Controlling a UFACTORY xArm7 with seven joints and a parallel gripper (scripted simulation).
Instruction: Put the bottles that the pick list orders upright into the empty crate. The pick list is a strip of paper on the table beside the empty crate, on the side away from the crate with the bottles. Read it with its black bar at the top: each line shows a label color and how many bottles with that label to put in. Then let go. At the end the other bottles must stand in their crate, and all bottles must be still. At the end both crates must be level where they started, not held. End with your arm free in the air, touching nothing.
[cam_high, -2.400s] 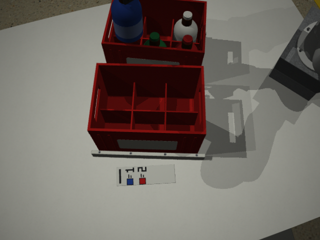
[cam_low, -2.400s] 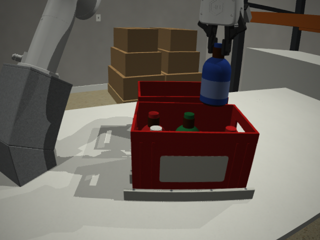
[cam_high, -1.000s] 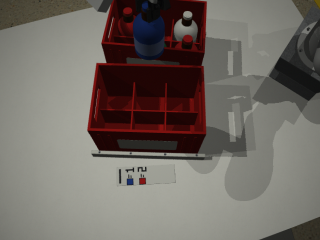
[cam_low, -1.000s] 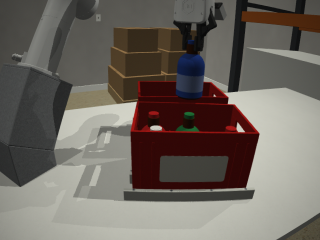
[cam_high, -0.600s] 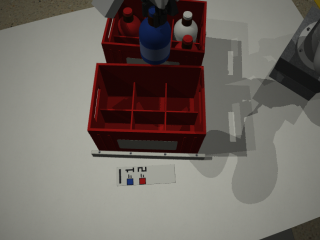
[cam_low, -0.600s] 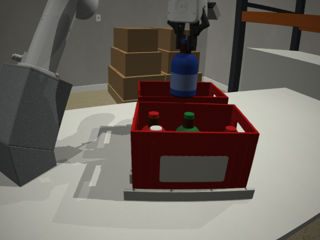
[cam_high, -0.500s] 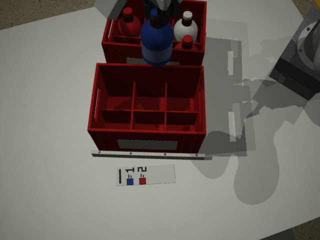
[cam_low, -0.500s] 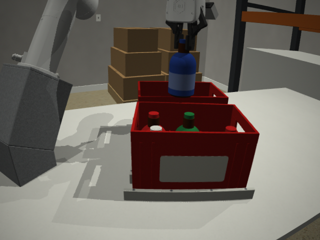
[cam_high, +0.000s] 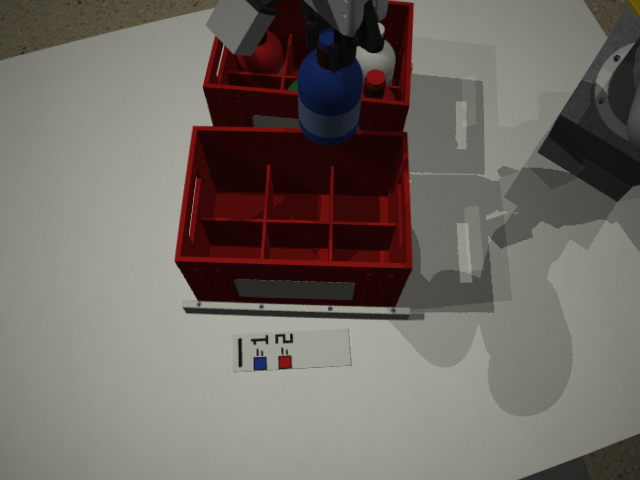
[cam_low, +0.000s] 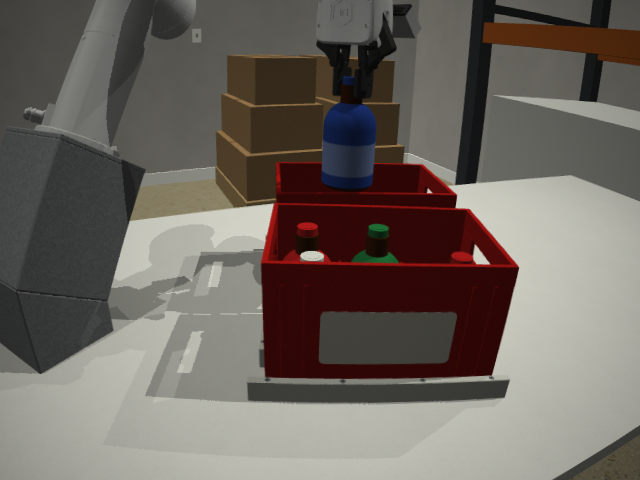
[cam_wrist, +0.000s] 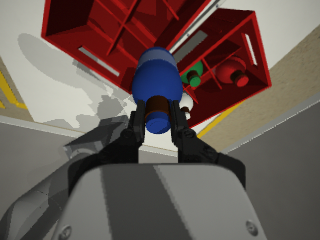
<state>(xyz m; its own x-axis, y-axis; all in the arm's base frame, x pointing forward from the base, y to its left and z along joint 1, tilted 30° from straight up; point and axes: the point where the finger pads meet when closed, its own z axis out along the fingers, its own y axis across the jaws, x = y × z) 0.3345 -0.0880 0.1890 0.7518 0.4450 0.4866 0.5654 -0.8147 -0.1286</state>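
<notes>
Top view: the blue bottle (cam_high: 329, 93) (cam_low: 348, 139) (cam_wrist: 157, 80) hangs upright in the air, its neck grasped between the fingers (cam_high: 336, 55) (cam_low: 363, 85), toward 1 o'clock from the middle of the empty crate (cam_high: 294, 264) (cam_low: 403, 199) (cam_wrist: 87, 60). Its lower end overlaps that crate's 12 o'clock rim from here; exactly what lies under it I cannot tell. The empty crate stands level on the counter (cam_high: 103, 361) (cam_low: 568, 310), its six compartments without bottles. At its 12 o'clock stands the bottle crate (cam_high: 232, 105) (cam_low: 289, 320) (cam_wrist: 270, 75), with a white bottle (cam_high: 377, 59) (cam_low: 311, 256) (cam_wrist: 187, 104) toward its 2 o'clock, one red bottle (cam_high: 374, 80) (cam_low: 307, 229) toward 4, a green bottle (cam_high: 293, 86) (cam_low: 378, 232) (cam_wrist: 194, 72) toward 6, mostly hidden, and another red bottle (cam_high: 263, 54) (cam_low: 461, 258) (cam_wrist: 231, 70) toward 9. A pale rail (cam_high: 297, 308) runs along the empty crate's 6 o'clock side, and beyond it lies the pick list (cam_high: 320, 348), black bar at its 9 o'clock end, reading blue 1, red 2. Out at 2 o'clock from the empty crate sits the arm's grey base (cam_high: 568, 149) (cam_low: 56, 217). In the exterior view, brown boxes (cam_low: 279, 124) are stacked at 11 o'clock, behind the counter.
</notes>
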